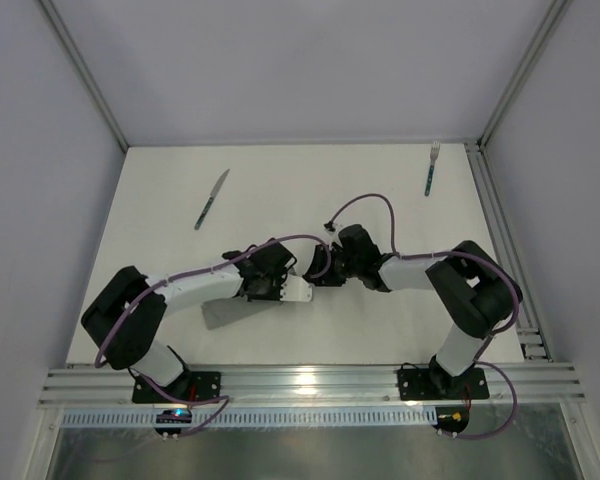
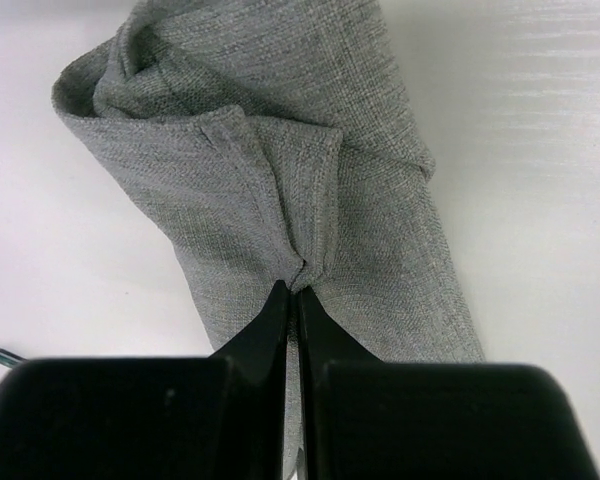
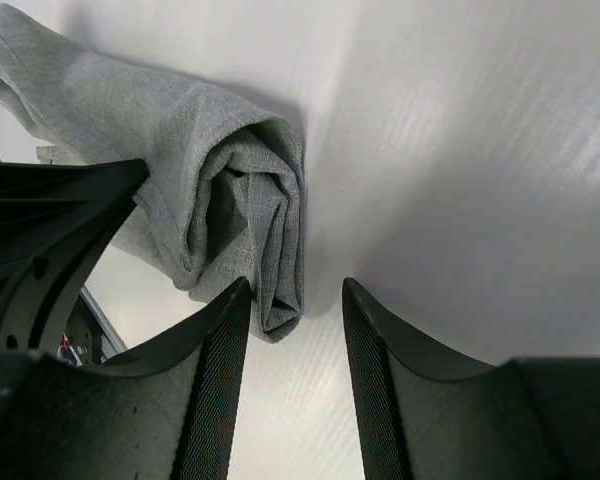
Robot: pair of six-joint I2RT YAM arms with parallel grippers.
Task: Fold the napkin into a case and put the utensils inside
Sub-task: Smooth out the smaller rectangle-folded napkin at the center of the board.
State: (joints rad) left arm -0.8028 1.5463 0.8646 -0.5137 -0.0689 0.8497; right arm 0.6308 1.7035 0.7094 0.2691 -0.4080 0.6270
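Note:
The light-grey napkin [image 2: 310, 170] lies folded into a strip on the white table. In the top view only a grey strip of it [image 1: 225, 312] shows under the left arm. My left gripper [image 2: 295, 295] is shut on a fold of the napkin's top layer; in the top view it [image 1: 283, 290] is at the table's middle. My right gripper [image 3: 295, 300] is open, and one end of the napkin [image 3: 250, 220] lies between its jaws, close to the left finger. In the top view the right gripper [image 1: 315, 272] meets the left one. The knife [image 1: 211, 199] lies at the far left and the fork [image 1: 432, 168] at the far right.
Both arms cross the middle of the table [image 1: 380, 330], wrists almost touching. A purple cable [image 1: 365, 203] loops above the right wrist. Metal rails run along the near edge [image 1: 310, 385] and the right side [image 1: 495, 210].

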